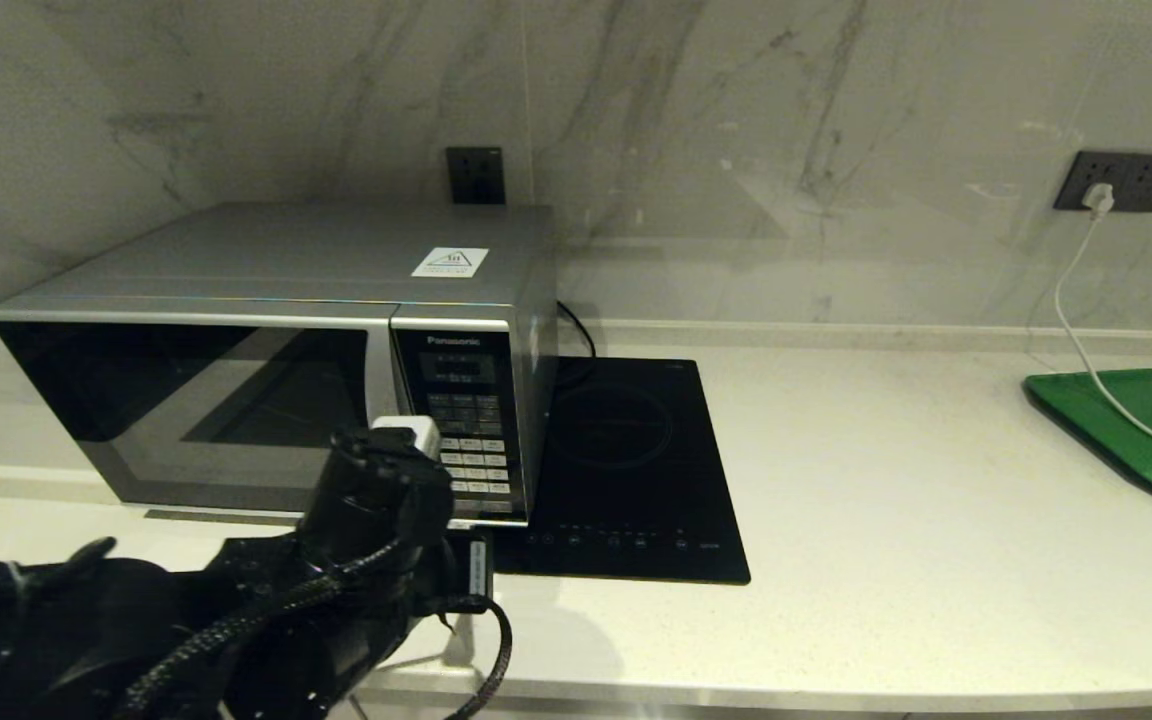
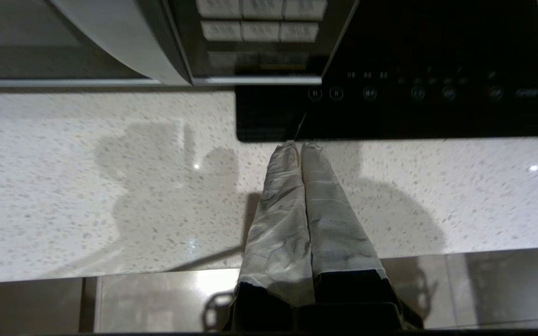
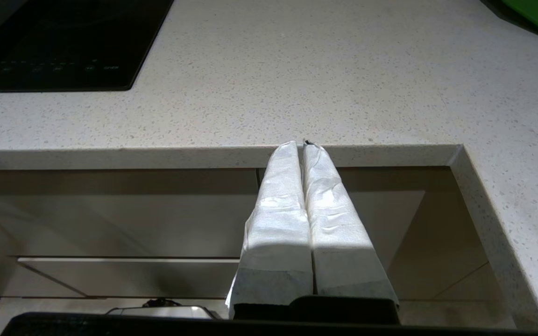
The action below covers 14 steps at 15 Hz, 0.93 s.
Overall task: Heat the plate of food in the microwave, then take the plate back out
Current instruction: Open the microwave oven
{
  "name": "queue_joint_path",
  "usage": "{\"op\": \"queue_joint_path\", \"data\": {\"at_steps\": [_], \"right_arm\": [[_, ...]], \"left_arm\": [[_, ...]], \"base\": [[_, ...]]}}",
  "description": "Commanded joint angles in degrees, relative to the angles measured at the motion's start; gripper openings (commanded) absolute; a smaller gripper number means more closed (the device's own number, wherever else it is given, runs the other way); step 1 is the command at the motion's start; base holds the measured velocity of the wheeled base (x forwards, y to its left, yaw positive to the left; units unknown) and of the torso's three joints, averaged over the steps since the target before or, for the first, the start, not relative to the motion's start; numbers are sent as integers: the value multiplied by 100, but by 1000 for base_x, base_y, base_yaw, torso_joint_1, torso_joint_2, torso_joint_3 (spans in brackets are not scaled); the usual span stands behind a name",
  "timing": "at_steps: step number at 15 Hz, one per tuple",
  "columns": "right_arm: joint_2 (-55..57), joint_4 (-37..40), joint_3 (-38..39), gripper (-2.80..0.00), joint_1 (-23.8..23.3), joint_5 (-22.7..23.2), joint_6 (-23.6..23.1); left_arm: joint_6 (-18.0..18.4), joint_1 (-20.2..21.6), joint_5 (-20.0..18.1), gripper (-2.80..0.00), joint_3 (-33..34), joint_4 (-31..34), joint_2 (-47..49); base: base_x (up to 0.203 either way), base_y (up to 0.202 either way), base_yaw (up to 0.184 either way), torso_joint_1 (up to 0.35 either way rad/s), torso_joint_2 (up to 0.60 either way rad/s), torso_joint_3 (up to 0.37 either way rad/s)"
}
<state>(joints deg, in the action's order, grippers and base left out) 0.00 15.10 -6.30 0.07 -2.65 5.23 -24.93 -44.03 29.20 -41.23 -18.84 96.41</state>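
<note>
Large silver-grey Panasonic microwave [image 1: 276, 350] with dark glass door closed, at the worktop's left against the marble wall; flat black induction hob [image 1: 626, 470] touching its right side; left gripper [image 2: 300, 145] clenched, empty, above the speckled white counter [image 1: 936, 560] before the button panel; right gripper [image 3: 302, 143] clenched, empty, at the counter's front edge; green rectangular tray [image 1: 1151, 430] far right.

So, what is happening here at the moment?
The microwave stands on the counter with its door shut, and no plate of food is in view. The left gripper, shut and empty, hovers over the counter just in front of the microwave's button panel and the black induction hob. The right gripper, also shut and empty, waits off the counter's front edge.
</note>
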Motion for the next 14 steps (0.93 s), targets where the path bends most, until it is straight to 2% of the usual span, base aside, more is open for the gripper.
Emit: {"op": "queue_joint_path", "data": {"at_steps": [1,4,6,14], "right_arm": [[0,10,-3,-280,1,1,2],[0,10,-3,-280,1,1,4],[0,10,-3,-280,1,1,-3],[0,10,-3,-280,1,1,4]], "left_arm": [[-48,-85,42,-280,-49,-147,888],[-11,35,50,-280,-164,-657,1401],[87,348,41,-280,-462,-697,1587],[277,483,33,-280,-904,-717,1873]], "base": [[0,0,0,0,0,0],[0,0,0,0,0,0],[0,0,0,0,0,0],[0,0,0,0,0,0]]}}
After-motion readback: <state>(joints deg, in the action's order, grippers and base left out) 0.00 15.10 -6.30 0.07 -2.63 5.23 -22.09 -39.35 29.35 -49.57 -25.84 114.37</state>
